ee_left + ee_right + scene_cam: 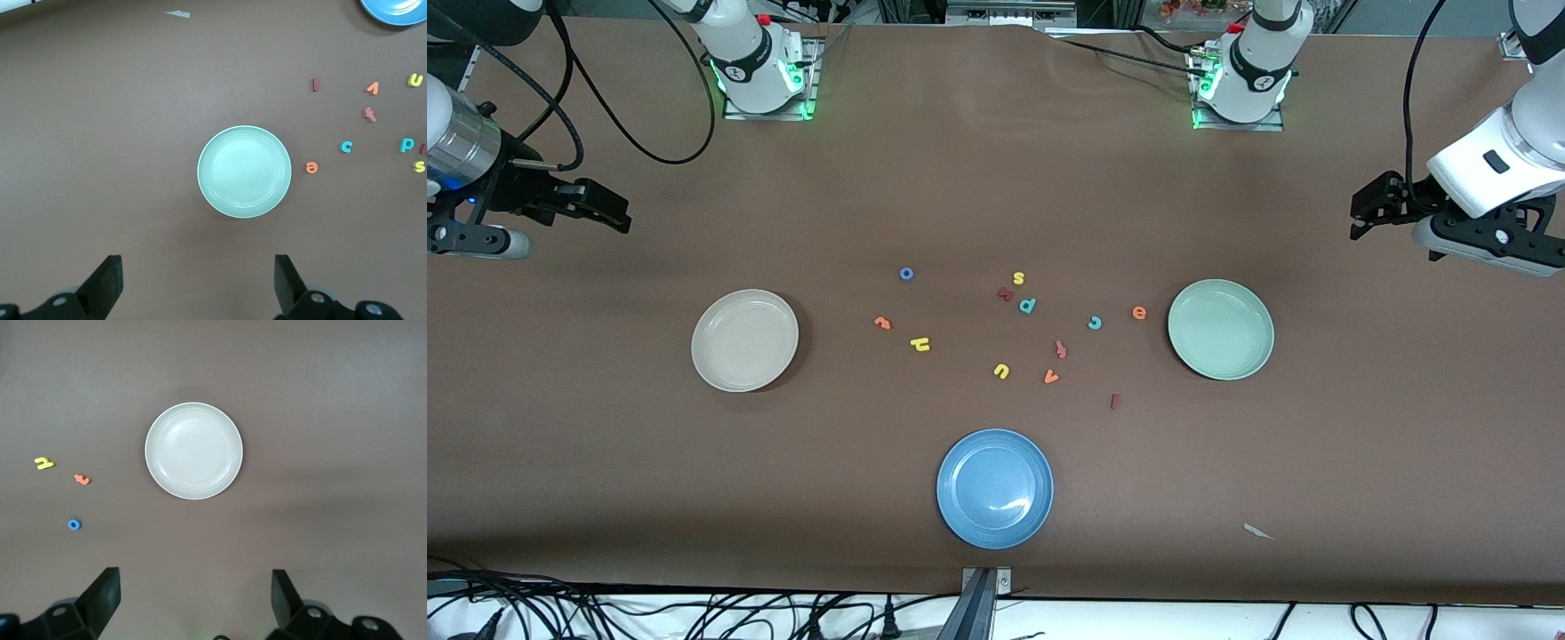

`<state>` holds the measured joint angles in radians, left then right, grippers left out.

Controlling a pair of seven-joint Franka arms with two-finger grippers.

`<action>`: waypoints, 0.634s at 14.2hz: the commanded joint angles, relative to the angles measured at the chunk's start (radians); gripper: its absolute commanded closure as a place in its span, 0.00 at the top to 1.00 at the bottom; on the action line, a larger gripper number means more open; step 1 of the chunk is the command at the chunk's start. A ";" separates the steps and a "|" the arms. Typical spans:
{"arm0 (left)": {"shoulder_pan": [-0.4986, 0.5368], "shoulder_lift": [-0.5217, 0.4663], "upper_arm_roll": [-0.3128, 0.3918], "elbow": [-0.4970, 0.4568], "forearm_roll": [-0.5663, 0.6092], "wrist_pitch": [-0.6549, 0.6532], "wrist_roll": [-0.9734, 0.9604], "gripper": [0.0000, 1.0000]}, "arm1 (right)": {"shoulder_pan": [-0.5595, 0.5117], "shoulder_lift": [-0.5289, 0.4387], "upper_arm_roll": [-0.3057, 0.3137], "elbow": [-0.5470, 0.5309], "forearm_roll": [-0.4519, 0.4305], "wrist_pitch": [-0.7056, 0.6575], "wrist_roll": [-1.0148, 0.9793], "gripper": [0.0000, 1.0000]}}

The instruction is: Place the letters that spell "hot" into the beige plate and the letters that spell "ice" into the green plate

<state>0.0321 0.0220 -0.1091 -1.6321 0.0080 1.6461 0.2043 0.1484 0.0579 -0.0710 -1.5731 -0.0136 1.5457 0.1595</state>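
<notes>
**A:** What is on the tabletop [605, 462], nearest first? Read the front view as a clock, with twelve at the robots' bases.

**B:** A blue plate [994, 488] sits at six, empty. A paper scrap [1258, 532] lies at about four. The foam letters are scattered in the middle. The dark red i [1114, 402] is nearest, then the yellow h [920, 344], the orange t [882, 323], the teal c [1095, 323] and the orange e [1139, 312]. The blue o [906, 274] is farthest.

**A:** And the plates?

**B:** The beige plate [744, 340] is at nine and the green plate [1220, 329] at three. Both are empty, so nothing is sorted yet.

**A:** The claws?

**B:** The right claw [609, 213] hangs over bare tabletop at ten o'clock from the beige plate, spread wide and holding nothing. The left claw [1360, 213] hangs over bare tabletop at two o'clock from the green plate, also spread and empty. Both arms look to be waiting.

**A:** How should the first pick go?

**B:** I judge each arm should take the letters on its own side: h, t and o for the right arm, e, c and i for the left. The letters are thin and flat, so the claw should come straight down and close low. Skip the u [1001, 371], v [1051, 377], p [1027, 305] and s [1018, 278]. A redder letter [1061, 349] near the c also resembles a t, so check its colour first.

**A:** And the surroundings?

**B:** The cover is matte brown. Black cables run along the six o'clock edge, and the arm bases glow green at twelve.
</notes>
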 commanded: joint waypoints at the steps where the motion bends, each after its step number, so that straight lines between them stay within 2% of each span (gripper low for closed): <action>1: 0.003 -0.010 -0.006 0.006 0.001 -0.019 -0.006 1.00 | -0.006 -0.020 0.002 -0.013 0.017 0.005 -0.015 1.00; 9: 0.005 -0.010 -0.006 0.006 0.001 -0.020 -0.010 1.00 | -0.006 -0.020 0.004 -0.015 0.017 0.011 -0.014 1.00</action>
<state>0.0322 0.0219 -0.1091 -1.6320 0.0080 1.6436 0.2039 0.1484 0.0579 -0.0710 -1.5731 -0.0136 1.5478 0.1592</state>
